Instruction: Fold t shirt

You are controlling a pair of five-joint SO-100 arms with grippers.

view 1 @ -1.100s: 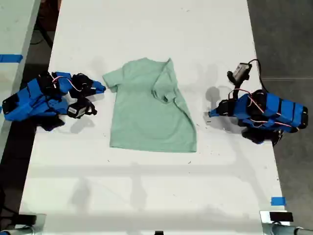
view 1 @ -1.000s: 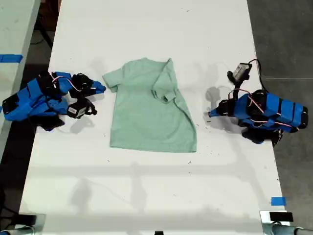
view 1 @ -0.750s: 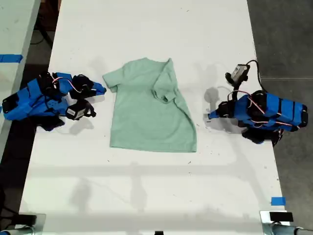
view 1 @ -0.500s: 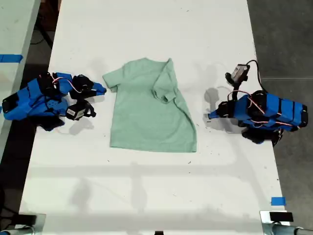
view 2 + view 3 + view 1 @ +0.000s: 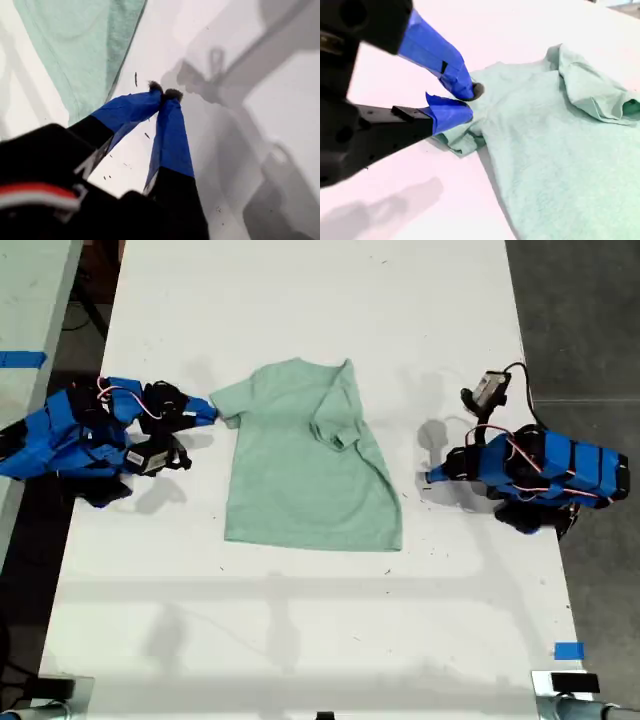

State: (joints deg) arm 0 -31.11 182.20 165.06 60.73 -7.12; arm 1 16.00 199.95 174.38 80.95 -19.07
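Observation:
The pale mint-green t shirt lies flat mid-table, with the sleeve on the exterior view's right folded in over the chest. My second gripper is at the sleeve on the exterior view's left. In the second wrist view its jaws stand a little apart, right over that sleeve; I cannot tell if cloth lies between them. My first gripper rests on the bare table to the exterior view's right of the shirt. In the first wrist view it is shut on nothing, a short way from the shirt.
The white table extends well beyond the shirt on all sides. A blue tape mark sits near the exterior view's lower right corner. Dark floor lies past the table's edge on the exterior view's right, a second table on its left.
The second arm has shifted toward the shirt and up the exterior view, bringing its gripper to the sleeve edge. The first arm and the shirt have not moved.

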